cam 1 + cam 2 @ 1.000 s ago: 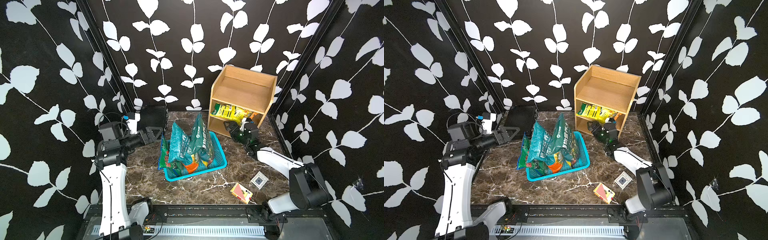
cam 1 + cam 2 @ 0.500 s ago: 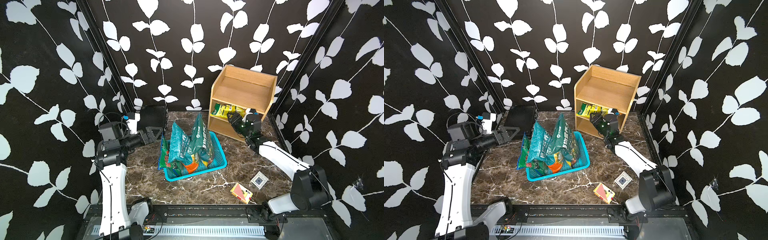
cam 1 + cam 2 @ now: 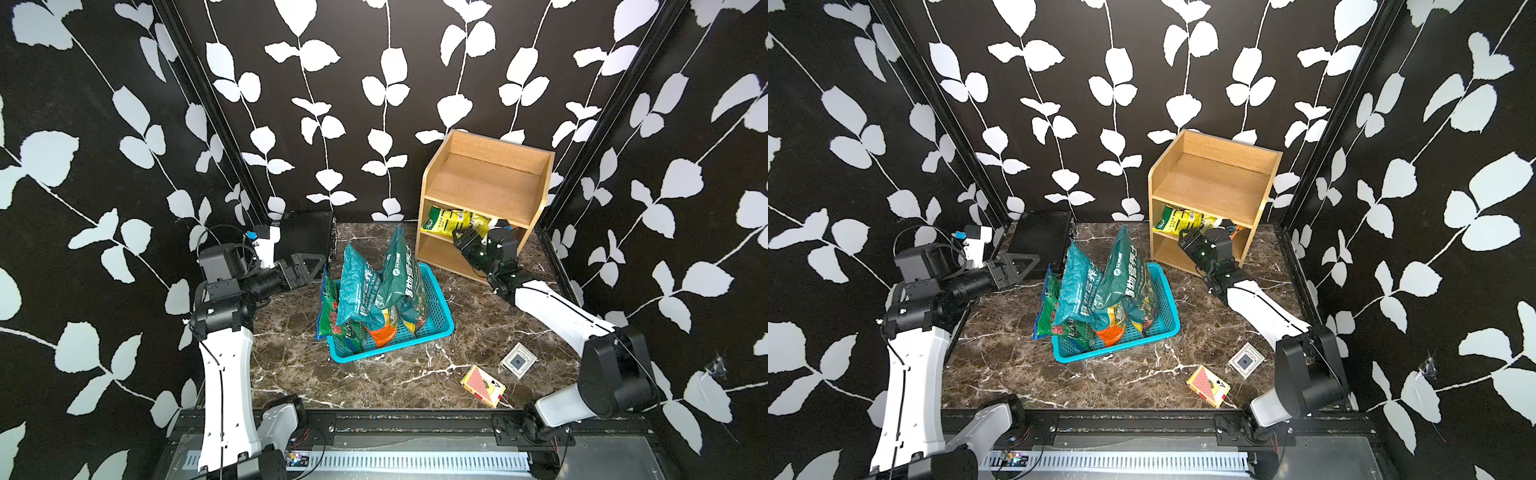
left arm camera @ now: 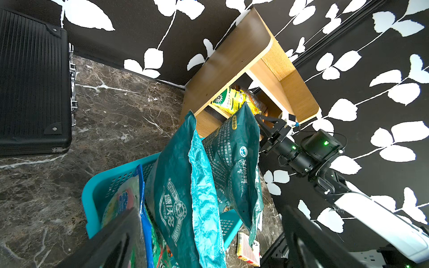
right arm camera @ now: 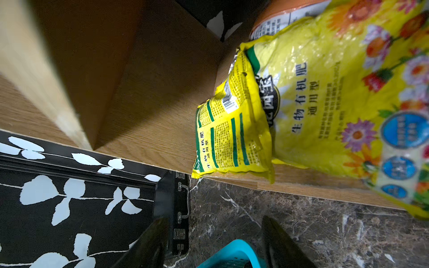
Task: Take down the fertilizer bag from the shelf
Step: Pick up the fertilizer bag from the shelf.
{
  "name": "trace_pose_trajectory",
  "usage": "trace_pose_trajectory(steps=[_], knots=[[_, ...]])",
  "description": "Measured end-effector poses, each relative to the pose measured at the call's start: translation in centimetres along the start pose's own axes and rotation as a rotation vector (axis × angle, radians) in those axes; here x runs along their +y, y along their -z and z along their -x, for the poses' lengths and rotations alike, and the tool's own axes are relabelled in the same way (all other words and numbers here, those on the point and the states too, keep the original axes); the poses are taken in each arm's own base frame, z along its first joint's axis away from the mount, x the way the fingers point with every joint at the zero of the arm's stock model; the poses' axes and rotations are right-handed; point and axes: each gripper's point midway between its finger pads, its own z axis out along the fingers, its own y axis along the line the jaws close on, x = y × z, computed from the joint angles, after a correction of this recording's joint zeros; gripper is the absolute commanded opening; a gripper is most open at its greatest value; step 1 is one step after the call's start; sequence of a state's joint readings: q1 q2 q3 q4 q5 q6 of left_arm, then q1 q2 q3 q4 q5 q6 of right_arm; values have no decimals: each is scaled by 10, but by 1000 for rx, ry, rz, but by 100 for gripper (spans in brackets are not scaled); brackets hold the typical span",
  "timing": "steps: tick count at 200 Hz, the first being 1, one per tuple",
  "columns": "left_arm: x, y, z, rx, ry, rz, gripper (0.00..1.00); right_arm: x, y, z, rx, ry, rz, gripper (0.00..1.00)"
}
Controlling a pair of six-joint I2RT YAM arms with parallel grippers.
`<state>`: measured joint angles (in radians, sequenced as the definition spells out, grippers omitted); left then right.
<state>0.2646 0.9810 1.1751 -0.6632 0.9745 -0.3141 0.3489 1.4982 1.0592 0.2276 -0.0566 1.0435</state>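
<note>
Yellow plastic printed with flowers marks the fertilizer bag [image 3: 453, 219], which is laid on the middle tier of the light-brown wooden shelf [image 3: 486, 183]. The shelf is set right of centre in both top views, against the back wall. In the right wrist view one end of the bag [image 5: 232, 137] is seen folded over, its corner hanging slightly past the tier's front edge.

The right arm [image 3: 552, 309] is stretched from the lower right of the frame up to the shelf front. Its jaws are held spread just short of the bag, with nothing pinched between them. The left arm [image 3: 224, 365] is raised at the left of the frame, near the black case [image 3: 305, 232], and its jaws are likewise spread and empty.

A blue basket [image 3: 440, 328] filled with upright teal bags [image 3: 357, 286] is set mid-frame on the marble bench [image 3: 291, 361]. A red card box [image 3: 482, 384] and a small grey square [image 3: 518, 360] are laid at the lower right, well apart from the shelf.
</note>
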Motion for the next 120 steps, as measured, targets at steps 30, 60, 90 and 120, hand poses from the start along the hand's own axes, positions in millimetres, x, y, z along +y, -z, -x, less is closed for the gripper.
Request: trace_pose_trajectory(steps=[30,60,90,120], knots=[[0,0,0,0,0,0,99,-2,-1,0,-3,9,-8,65],[0,0,0,0,0,0,99,-9,-2,2,-16,10,-23,64],[0,0,0,0,0,0,99,-21,-7,0,-29,8,-39,63],[0,0,0,0,1,0,99,-33,-16,-6,-17,17,-68,63]])
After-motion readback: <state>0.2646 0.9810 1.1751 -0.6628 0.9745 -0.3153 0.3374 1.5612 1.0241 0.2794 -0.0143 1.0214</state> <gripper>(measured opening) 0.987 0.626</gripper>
